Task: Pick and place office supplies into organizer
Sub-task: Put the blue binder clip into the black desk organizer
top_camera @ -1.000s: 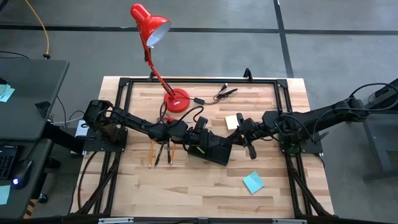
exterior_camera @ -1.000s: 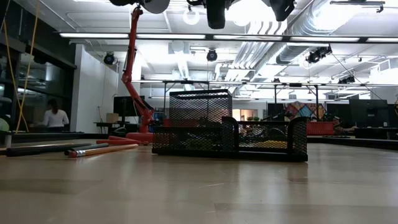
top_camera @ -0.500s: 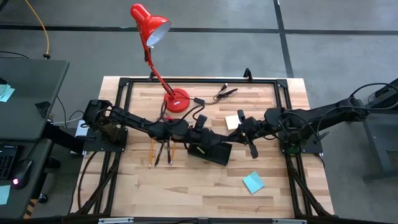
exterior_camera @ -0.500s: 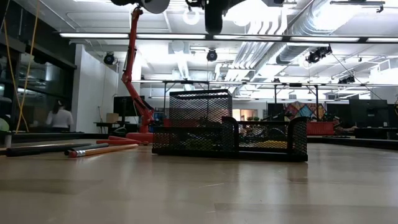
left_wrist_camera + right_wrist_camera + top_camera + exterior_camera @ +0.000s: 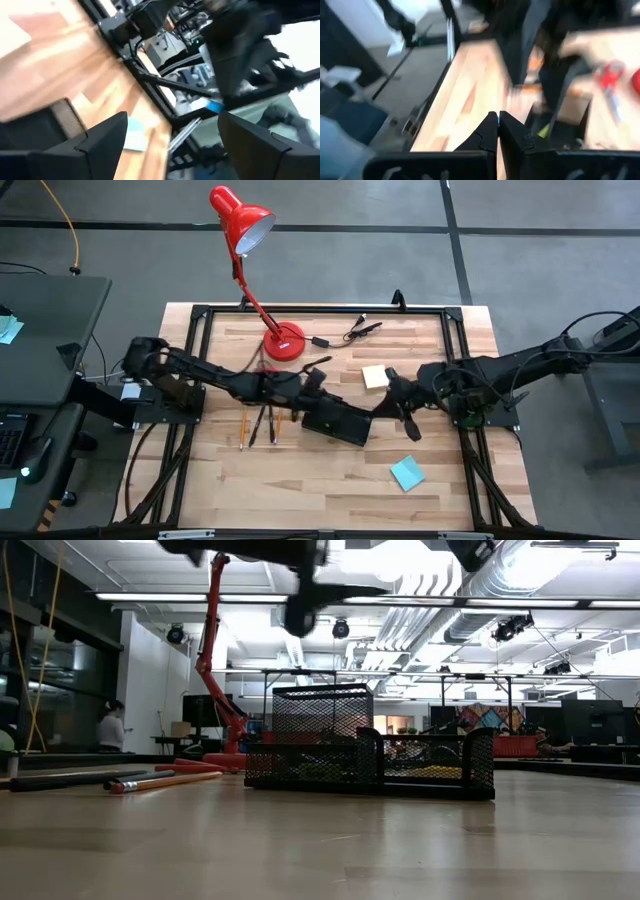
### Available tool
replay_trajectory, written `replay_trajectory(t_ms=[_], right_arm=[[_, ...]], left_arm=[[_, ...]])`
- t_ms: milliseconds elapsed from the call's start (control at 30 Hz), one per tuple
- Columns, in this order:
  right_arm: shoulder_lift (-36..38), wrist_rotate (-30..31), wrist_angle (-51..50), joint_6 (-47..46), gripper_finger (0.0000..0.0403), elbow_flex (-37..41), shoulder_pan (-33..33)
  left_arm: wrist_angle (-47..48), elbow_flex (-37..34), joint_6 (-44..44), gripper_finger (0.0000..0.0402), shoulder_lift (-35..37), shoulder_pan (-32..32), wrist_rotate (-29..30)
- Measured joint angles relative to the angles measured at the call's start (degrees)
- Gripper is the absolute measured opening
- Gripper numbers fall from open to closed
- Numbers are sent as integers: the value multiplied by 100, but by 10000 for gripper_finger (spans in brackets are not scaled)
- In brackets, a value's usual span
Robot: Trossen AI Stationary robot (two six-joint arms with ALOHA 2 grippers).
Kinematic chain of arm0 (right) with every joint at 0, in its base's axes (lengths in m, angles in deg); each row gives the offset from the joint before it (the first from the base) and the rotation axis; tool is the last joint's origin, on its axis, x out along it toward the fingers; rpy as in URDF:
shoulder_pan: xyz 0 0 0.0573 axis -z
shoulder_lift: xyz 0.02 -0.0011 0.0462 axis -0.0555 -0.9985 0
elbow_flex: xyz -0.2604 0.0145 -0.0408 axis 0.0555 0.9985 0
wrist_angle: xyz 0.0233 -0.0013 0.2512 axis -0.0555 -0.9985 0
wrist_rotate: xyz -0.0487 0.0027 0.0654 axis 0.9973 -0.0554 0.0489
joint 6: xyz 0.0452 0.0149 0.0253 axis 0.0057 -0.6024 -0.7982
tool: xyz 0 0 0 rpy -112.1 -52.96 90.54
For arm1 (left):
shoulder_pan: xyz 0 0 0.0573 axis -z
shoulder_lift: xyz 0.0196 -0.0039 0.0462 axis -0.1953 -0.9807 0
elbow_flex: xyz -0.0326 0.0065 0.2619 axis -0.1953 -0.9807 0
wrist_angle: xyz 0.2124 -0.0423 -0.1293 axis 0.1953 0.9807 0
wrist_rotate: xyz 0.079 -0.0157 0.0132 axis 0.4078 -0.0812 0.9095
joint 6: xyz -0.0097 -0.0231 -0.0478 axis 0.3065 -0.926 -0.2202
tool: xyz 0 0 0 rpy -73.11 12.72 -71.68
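The black mesh organizer (image 5: 335, 423) (image 5: 370, 745) rests flat mid-table. My left gripper (image 5: 312, 385) (image 5: 172, 116) hovers over its middle, open and empty. My right gripper (image 5: 385, 402) (image 5: 498, 116) hangs just right of the organizer, shut, with nothing visible between its fingers. A pale yellow sticky pad (image 5: 375, 376) lies flat beyond the right gripper. The teal pad (image 5: 407, 472) lies nearer the table's near edge. Pencils and pens (image 5: 258, 423) (image 5: 160, 780) lie left of the organizer. Something red, possibly the scissors (image 5: 610, 75), shows blurred.
The red desk lamp (image 5: 283, 340) stands at the far side, its neck rising over the table. A black cable with clips (image 5: 360, 330) lies near the far edge. The black metal frame (image 5: 200, 315) borders the tabletop. Bare wood shows along the near edge.
My left gripper has dipped quickly over the middle of the organizer, staying high. My right gripper has drawn back slightly toward the near right, uncovering more of the pale yellow pad. The organizer and supplies have stayed where they were.
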Motion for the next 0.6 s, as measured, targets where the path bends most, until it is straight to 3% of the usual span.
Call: replay_trajectory(t_ms=[67, 267, 367, 467, 600], right_arm=[[-4, 93, -177, -8, 0, 7, -64], [-172, 53, -155, -82, 0, 7, 102], [-653, -312, 89, -69, 0, 7, 239], [-1255, -592, 618, -174, 0, 14, 339], [-2041, -857, 1530, -436, 0, 11, 460]], left_arm=[[135, -329, 274, 299, 408, 67, -170], [1648, -1211, -53, 298, 1466, 545, 249], [2338, -1558, -295, 299, 1900, 731, 601], [2367, -1709, -526, 299, 2152, 931, 959], [2637, -1710, -386, 299, 2342, 949, 929]])
